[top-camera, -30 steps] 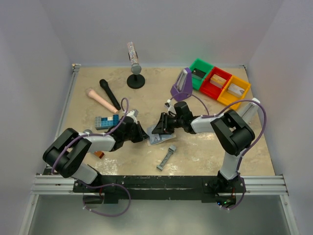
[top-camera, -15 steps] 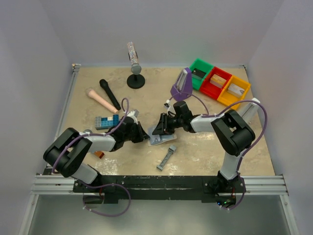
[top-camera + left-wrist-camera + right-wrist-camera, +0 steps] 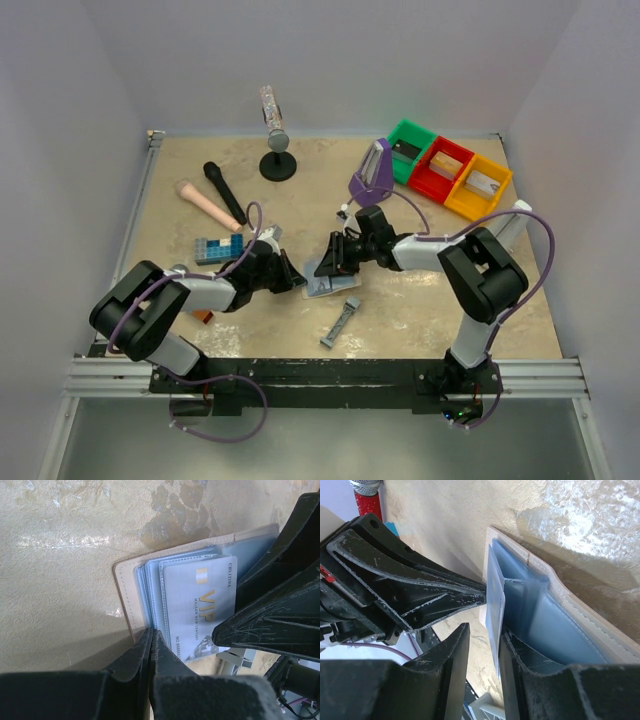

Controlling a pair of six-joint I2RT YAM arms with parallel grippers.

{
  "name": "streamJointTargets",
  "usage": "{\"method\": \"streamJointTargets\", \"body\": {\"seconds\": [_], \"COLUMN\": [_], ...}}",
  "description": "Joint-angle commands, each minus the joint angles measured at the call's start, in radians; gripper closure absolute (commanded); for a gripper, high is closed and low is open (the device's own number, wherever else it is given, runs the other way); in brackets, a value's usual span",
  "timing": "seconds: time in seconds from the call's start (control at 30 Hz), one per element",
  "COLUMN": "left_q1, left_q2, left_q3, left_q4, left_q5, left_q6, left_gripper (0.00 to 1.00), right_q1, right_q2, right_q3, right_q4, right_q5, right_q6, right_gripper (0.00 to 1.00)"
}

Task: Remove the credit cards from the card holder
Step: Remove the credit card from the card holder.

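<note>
The card holder (image 3: 326, 285) lies open on the table between both grippers; its tan edge (image 3: 124, 592) and pale blue pockets (image 3: 570, 630) show. A silver-grey credit card (image 3: 200, 607) with "VIP" print sticks partly out of a pocket. My left gripper (image 3: 151, 636) is shut on the card holder's edge, next to the card. My right gripper (image 3: 484, 635) is open, and the silver card's edge (image 3: 495, 605) stands between its jaws, against the right finger. The black cards are hidden.
A blue studded brick (image 3: 218, 248) lies left of the left gripper and a grey metal bar (image 3: 340, 322) lies in front of the wallet. A black microphone (image 3: 224, 192), a pink handle (image 3: 208, 205), a purple stand (image 3: 372, 172) and green, red and yellow bins (image 3: 441, 168) are further back.
Almost nothing. The right arm has shifted slightly to the right. Both grippers stay at the card holder.
</note>
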Motion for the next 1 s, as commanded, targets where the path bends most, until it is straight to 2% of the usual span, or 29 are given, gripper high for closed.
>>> {"method": "streamJointTargets", "body": {"seconds": [0.0,0.97], "left_q1": [-0.006,-0.006], "left_q2": [0.044,0.018], "left_q3": [-0.045,-0.102], "left_q4": [-0.105,-0.125], "left_q5": [-0.041,-0.124], "left_q6": [0.013,0.002], "left_gripper": [1.00,1.00], "right_q1": [0.008,-0.007], "right_q2": [-0.065,-0.133], "right_q3": [0.015,-0.016], "right_q4": [-0.032,-0.090], "right_q5": [0.003,0.042], "right_q6": [-0.026,-0.069], "right_gripper": [0.67,0.72]}}
